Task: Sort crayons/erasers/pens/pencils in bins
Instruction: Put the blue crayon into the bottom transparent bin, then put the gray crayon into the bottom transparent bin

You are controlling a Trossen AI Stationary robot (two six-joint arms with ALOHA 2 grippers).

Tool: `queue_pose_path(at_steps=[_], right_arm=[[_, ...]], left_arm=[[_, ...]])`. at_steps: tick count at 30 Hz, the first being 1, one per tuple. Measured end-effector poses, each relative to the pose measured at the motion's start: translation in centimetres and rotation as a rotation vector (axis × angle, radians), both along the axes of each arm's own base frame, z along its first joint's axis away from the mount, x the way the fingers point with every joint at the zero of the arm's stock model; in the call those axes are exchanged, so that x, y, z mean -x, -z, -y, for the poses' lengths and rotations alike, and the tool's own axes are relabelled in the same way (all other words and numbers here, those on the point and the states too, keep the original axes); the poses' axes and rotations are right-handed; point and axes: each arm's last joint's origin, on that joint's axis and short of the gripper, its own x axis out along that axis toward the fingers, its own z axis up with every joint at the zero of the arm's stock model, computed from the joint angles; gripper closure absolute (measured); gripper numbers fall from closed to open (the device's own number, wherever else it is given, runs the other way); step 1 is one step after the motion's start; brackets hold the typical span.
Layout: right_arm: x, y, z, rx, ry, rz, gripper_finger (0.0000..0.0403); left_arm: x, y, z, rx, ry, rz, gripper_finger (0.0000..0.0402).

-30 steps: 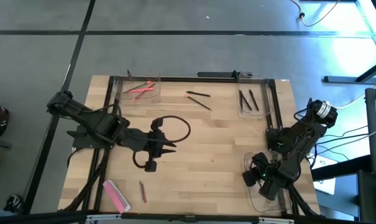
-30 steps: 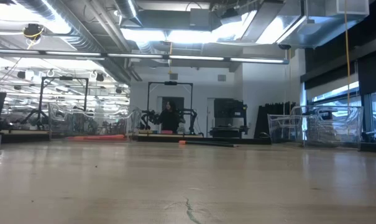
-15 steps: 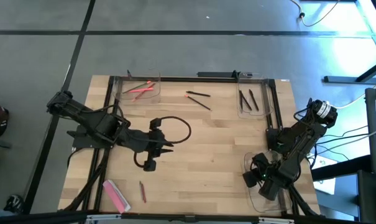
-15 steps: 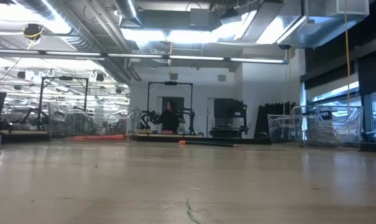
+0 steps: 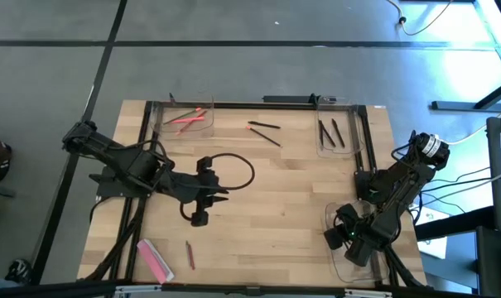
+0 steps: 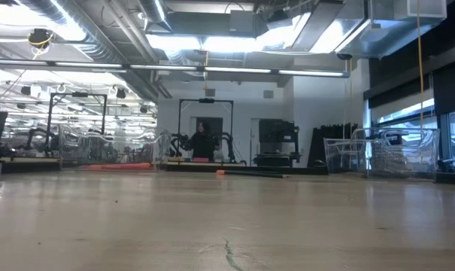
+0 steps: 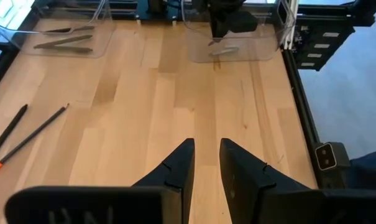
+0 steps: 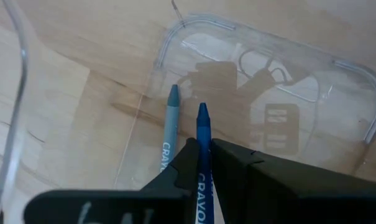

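The right claw (image 8: pixel 203 149) is hanging over the clear bin (image 8: pixel 237 26) at the worktop's (image 5: pixel 291 190) near right corner, its fingers pinching a blue crayon (image 8: pixel 202 121) by the labelled part of its body. The grip appears to sit low on the shaft so that the tip end stays free to go down into the bin first. The blue crayon's long axis is running straight out along the line of the fingers, its pointed tip aiming at the bin's curved end wall. A grey crayon (image 8: pixel 170 121) is lying on the bin's floor just beside it, nearly parallel, with its tip the same way, so the held one is probably being lined up to drop alongside. Whether the blue tip is touching the floor cannot be told. The left claw (image 7: pixel 206 146) is waiting well away from that bin, over the worktop's middle, its fingers a narrow gap apart with nothing between them. Far from the bin, a pen (image 5: pixel 264 126) is lying loose and unsorted on the bare wood.
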Motion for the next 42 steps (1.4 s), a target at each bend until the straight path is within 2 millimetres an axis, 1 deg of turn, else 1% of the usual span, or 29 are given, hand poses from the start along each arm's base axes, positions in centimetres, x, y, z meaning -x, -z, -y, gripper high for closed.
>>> queue_pose_path(at_steps=[6,9,12,20,23,26,30,35,38,42], right_arm=[[0.0,0.0,0.0,0.000,-0.001,0.000,0.0366],[0.0,0.0,0.0,0.000,-0.001,0.000,0.0357],[0.0,0.0,0.0,0.000,-0.002,0.000,0.0340],[0.0,0.0,0.0,0.000,-0.001,0.000,0.0274],[0.0,-0.1,-0.1,-0.001,-0.002,0.001,0.0263],[-0.2,-0.5,-0.3,-0.015,-0.005,0.009,0.0260],[-0.4,-2.1,-0.6,-0.027,-0.026,0.018,0.0260],[-0.5,-5.0,-0.8,0.013,-0.080,0.013,0.0260],[-0.9,-6.7,-1.0,0.076,-0.148,0.071,0.0260],[-1.6,-9.0,-1.4,0.173,-0.292,0.194,0.0260]], left_arm=[[0.0,0.0,0.0,0.000,0.000,0.000,0.0333],[0.0,0.0,0.0,0.000,0.000,0.000,0.0333],[0.0,0.0,0.0,0.000,-0.001,0.001,0.0333],[0.0,0.0,0.0,0.000,-0.001,0.001,0.0333],[0.0,0.0,0.0,0.006,-0.006,0.000,0.0333],[0.1,0.2,-0.3,0.034,-0.044,-0.021,0.0333],[0.6,0.8,-0.8,0.090,-0.142,-0.103,0.0333],[1.7,1.8,-1.3,0.259,-0.393,-0.221,0.0333],[2.1,2.8,-1.0,0.370,-0.535,-0.249,0.0333],[2.8,4.9,0.4,0.502,-0.667,-0.295,0.0333]])
